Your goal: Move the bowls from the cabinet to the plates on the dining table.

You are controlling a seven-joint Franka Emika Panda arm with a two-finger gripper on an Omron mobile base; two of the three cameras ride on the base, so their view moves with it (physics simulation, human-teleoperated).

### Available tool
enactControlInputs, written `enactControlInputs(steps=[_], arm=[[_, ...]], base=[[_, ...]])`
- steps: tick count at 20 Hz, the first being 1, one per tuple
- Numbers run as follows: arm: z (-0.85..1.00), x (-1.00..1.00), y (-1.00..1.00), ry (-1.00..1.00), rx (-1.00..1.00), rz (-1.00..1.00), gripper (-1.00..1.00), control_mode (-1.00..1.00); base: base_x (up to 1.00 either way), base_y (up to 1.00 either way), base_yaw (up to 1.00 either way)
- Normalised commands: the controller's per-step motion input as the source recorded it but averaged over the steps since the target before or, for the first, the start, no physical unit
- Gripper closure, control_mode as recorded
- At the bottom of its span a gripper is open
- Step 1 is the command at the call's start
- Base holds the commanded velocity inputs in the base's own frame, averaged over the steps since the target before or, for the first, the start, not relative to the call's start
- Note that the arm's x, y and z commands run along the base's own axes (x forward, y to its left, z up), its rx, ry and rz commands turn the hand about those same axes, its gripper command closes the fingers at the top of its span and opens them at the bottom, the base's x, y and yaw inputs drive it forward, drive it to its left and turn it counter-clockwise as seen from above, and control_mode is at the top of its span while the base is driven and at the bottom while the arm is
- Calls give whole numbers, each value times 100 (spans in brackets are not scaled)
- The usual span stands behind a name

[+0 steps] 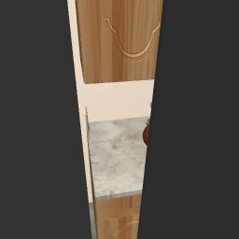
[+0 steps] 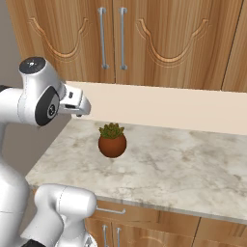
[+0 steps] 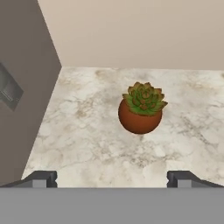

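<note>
The cabinet (image 2: 159,38) hangs above the counter, a row of light-brown doors with carved arches and silver bar handles (image 2: 102,36), all shut. One of its doors (image 1: 121,42) also shows in the left base view. The bowls are hidden and the plates and dining table are out of view. My gripper (image 2: 86,108) hovers over the counter's left end, left of and above a plant pot. In the hand view my gripper (image 3: 112,179) stands open, its fingertips (image 3: 41,178) far apart with nothing between them.
A round terracotta pot with a green succulent (image 2: 112,142) (image 3: 141,114) stands on the marble counter (image 2: 183,169). A grey wall (image 3: 22,87) bounds the counter's left end. Dark panels (image 1: 37,140) block both sides of the left base view. Below the counter sit drawers (image 2: 144,219).
</note>
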Motion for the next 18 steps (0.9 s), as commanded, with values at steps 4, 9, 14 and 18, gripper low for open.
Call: enactControlInputs(steps=[4, 9, 14, 18], arm=[[25, -23, -7, 0, 0, 1, -100, -100], [37, -33, -1, 0, -2, 0, -100, -100], [45, -24, 0, -6, 0, 0, -100, -100], [48, -6, -9, -10, 0, 0, -100, -100]], base=[[0, 0, 0], [0, 0, 0], [0, 0, 0], [0, 0, 0]])
